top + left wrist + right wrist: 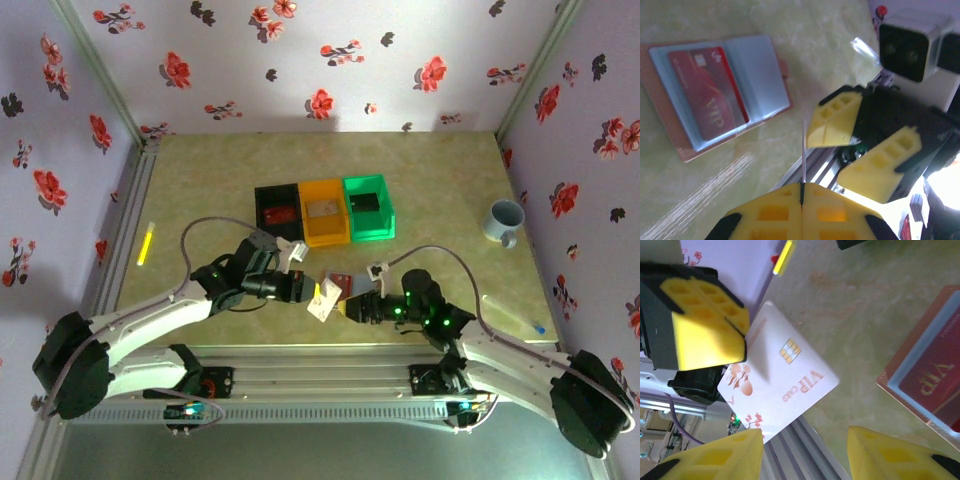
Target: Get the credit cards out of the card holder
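The card holder (pixel 715 95) lies open on the table, pinkish-brown outside and pale blue inside, with a red credit card (pixel 710 92) in its pocket. The top view shows the card holder (pixel 341 283) between the two grippers. My left gripper (pixel 802 192) is shut on a white credit card (pixel 780 385), which is held above the table and appears edge-on in the left wrist view. My right gripper (pixel 802 455) faces that card with its jaws open, its fingers (pixel 835 122) apart and nothing between them. The holder's corner (pixel 935 380) lies to its right.
Black (pixel 277 213), orange (pixel 323 212) and green (pixel 368 208) bins stand in a row behind the grippers. A blue-grey mug (pixel 503 220) sits at the right, a yellow stick (pixel 146 243) at the left. The metal rail (pixel 320 370) runs along the near edge.
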Robot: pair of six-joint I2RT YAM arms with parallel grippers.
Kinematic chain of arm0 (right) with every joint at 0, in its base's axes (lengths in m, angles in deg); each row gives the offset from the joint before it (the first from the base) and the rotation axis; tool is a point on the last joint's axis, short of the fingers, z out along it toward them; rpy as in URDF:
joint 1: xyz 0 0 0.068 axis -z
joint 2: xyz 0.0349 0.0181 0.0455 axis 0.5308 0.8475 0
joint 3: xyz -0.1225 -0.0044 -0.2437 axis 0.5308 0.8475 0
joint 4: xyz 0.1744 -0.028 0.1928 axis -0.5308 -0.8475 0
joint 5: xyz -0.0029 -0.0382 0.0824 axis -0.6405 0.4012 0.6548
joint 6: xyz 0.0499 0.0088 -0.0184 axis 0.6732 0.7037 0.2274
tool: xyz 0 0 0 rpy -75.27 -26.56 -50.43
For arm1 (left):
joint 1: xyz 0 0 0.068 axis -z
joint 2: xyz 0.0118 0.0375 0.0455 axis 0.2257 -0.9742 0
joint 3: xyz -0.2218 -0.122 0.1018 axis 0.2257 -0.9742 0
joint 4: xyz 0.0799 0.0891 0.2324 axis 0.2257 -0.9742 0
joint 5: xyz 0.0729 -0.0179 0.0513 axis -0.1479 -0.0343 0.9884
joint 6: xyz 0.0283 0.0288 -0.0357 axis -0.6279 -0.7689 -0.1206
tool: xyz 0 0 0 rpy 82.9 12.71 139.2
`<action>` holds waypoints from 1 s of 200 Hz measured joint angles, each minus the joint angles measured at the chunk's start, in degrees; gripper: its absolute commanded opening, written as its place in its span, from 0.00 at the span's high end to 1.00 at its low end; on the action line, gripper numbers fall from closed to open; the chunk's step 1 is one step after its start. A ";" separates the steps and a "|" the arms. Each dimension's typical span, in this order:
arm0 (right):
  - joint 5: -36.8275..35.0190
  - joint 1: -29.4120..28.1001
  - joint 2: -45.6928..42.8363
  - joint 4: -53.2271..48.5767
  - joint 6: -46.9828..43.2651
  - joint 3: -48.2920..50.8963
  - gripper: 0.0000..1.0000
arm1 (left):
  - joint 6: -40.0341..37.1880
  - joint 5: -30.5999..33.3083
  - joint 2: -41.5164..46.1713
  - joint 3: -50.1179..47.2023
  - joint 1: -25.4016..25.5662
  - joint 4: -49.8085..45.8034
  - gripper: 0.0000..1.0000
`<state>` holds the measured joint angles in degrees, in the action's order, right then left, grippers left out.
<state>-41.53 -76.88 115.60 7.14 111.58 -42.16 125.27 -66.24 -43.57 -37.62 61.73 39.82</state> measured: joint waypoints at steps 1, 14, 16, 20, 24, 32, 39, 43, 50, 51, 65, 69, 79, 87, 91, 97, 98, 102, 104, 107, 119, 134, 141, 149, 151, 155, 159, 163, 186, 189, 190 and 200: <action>-0.04 -0.07 0.00 0.09 0.02 0.00 0.52 | 0.07 -0.02 0.00 0.00 0.00 0.11 1.00; -0.85 -1.11 0.02 1.70 0.24 0.37 0.52 | 0.66 -0.20 0.00 -0.04 0.00 1.49 1.00; -0.94 -1.22 0.02 1.90 0.22 0.44 0.52 | 0.74 -0.22 0.00 -0.04 0.00 1.68 1.00; -1.18 -1.53 0.04 2.43 0.28 0.57 0.52 | 0.90 -0.28 0.00 -0.04 0.02 1.99 1.00; -1.33 -1.81 0.07 2.75 0.44 0.66 0.52 | 1.11 -0.35 0.00 -0.04 0.07 2.29 1.00; -1.81 -2.38 0.17 3.39 0.52 0.83 0.52 | 1.53 -0.37 0.00 -0.09 0.15 2.95 1.00; -2.27 -2.86 0.24 3.89 0.61 0.90 0.52 | 1.84 -0.37 0.00 -0.15 0.17 3.58 1.00; -2.49 -3.08 0.31 4.15 0.63 0.96 0.52 | 1.97 -0.37 0.00 -0.17 0.24 3.85 1.00; -2.84 -3.37 0.35 4.52 0.63 1.01 0.52 | 2.16 -0.37 0.00 -0.26 0.35 4.26 1.00; -2.86 -3.39 0.35 4.57 0.63 1.01 0.52 | 2.16 -0.37 0.00 -0.26 0.35 4.28 1.00; -3.74 -3.69 0.48 5.70 0.66 1.33 0.52 | 2.60 -0.37 0.00 -0.52 0.61 5.03 1.00; -4.02 -3.74 0.50 6.01 0.68 1.46 0.52 | 2.78 -0.39 0.02 -0.66 0.70 5.31 1.00; -4.42 -3.82 0.59 6.62 0.74 1.73 0.52 | 3.17 -0.37 0.02 -0.96 0.87 5.73 1.00; -4.74 -3.96 0.63 7.17 1.03 1.92 0.53 | 3.41 -0.37 0.02 -1.16 1.03 5.92 1.00; -4.87 -4.02 0.63 7.54 1.14 2.01 0.53 | 3.50 -0.37 0.02 -1.25 1.14 6.08 1.00; -5.14 -4.17 0.63 8.22 1.33 2.16 0.53 | 3.67 -0.39 0.02 -1.36 1.31 6.38 1.00; -5.14 -4.20 0.63 8.31 1.33 2.19 0.53 | 3.67 -0.39 0.02 -1.36 1.33 6.45 1.00; -5.27 -4.24 0.63 8.70 1.46 2.25 0.54 | 3.76 -0.39 0.02 -1.44 1.42 6.67 1.00; -5.31 -4.31 0.66 8.81 1.55 2.27 0.54 | 3.82 -0.37 0.02 -1.46 1.49 6.80 1.00; -5.33 -4.35 0.66 9.03 1.55 2.27 0.54 | 3.89 -0.37 0.02 -1.51 1.57 6.91 1.00; -5.49 -4.70 0.66 10.10 1.79 2.29 0.54 | 4.15 -0.37 0.02 -1.68 1.95 7.54 1.00; -5.73 -5.09 0.66 11.30 2.05 2.32 0.56 | 4.81 -0.37 0.22 -1.95 2.27 8.15 1.00; -5.84 -5.11 0.66 11.50 2.12 2.40 0.56 | 4.98 -0.37 0.31 -1.99 2.32 8.52 1.00; -5.95 -5.25 0.66 11.91 2.12 2.45 0.57 | 5.20 -0.39 0.37 -2.01 2.40 8.96 1.00; -5.97 -5.31 0.66 12.04 2.14 2.45 0.58 | 5.25 -0.37 0.39 -2.01 2.45 9.14 1.00; -6.08 -5.42 0.66 12.22 2.14 2.47 0.58 | 5.40 -0.37 0.39 -2.01 2.45 9.40 1.00; -6.21 -5.53 0.66 12.35 2.14 2.47 0.59 | 5.42 -0.37 0.46 -2.01 2.49 9.62 1.00; -6.21 -5.62 0.63 12.57 2.12 2.49 0.60 | 5.49 -0.37 0.50 -2.03 2.49 9.86 1.00; -6.80 -5.88 -0.13 13.31 2.14 2.86 0.64 | 6.27 -0.37 1.01 -2.25 2.60 10.93 1.00; -6.84 -5.88 -0.31 13.42 2.14 2.97 0.65 | 6.32 -0.37 1.05 -2.29 2.67 11.08 1.00; -6.86 -5.88 -0.44 13.51 2.12 3.04 0.65 | 6.34 -0.37 1.09 -2.32 2.69 11.15 1.00; -7.08 -5.88 -1.27 13.84 2.16 3.43 0.68 | 6.67 -0.37 1.29 -2.56 2.78 11.76 1.00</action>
<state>-48.61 -82.76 114.33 20.97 113.75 -38.73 131.94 -66.61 -42.28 -40.18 64.51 51.58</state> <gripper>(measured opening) 0.351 0.030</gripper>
